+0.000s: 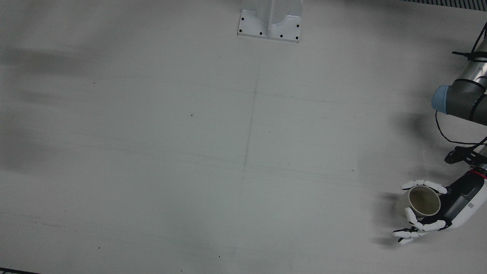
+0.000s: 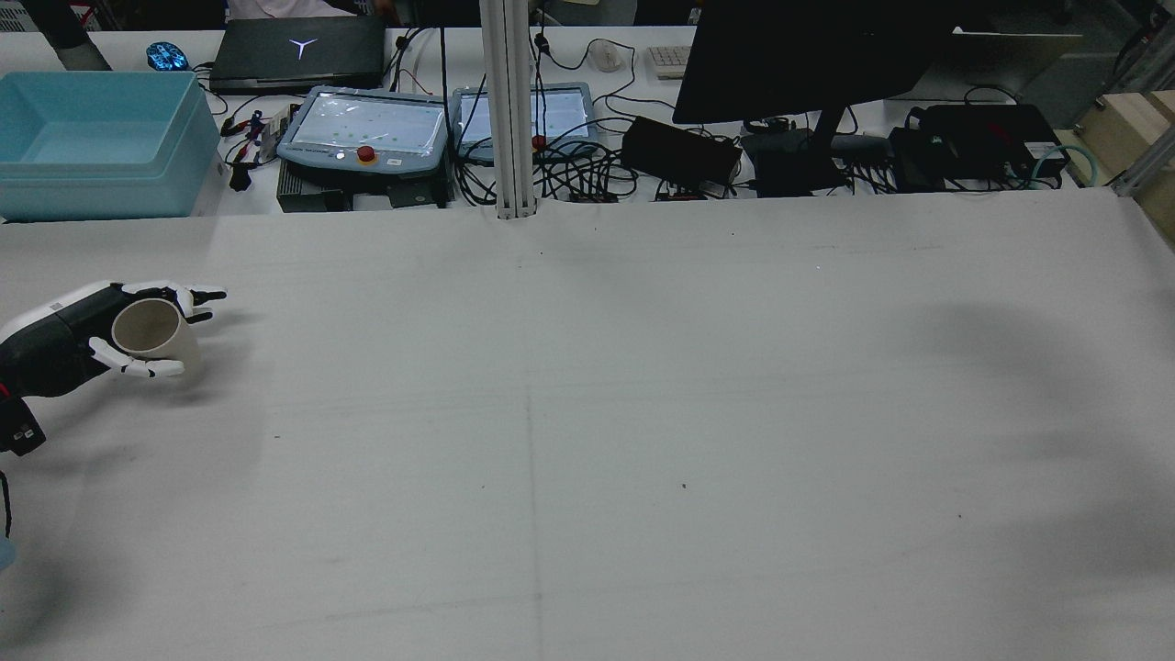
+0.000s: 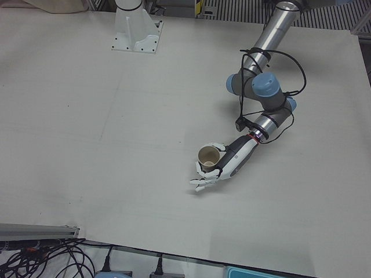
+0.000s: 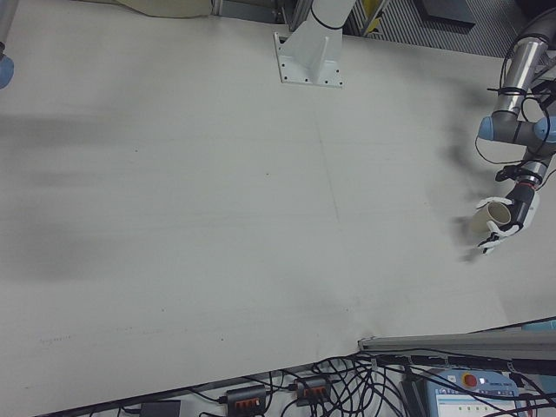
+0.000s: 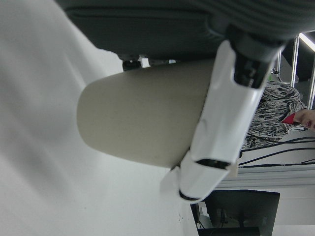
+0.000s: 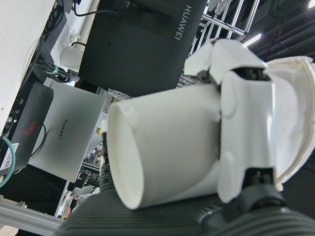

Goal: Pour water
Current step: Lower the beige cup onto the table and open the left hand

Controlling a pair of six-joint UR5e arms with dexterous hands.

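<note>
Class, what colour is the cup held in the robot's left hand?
The cup in the left hand is beige, shown best in the left hand view.

Even, flat overhead light is washing the white table w/ no hard glare. Soft, smeared shadows are lying across the front view's left side; a small one is sitting beside the cup. Both hand views are showing close surfaces soft, bkgd dim; a ceiling strip is glaring top right.

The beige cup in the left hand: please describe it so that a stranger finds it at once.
On the wide white table, go to the robot's left edge. There the black-and-white left hand holds a beige paper cup, mouth up. Nothing else stands on the table.
</note>
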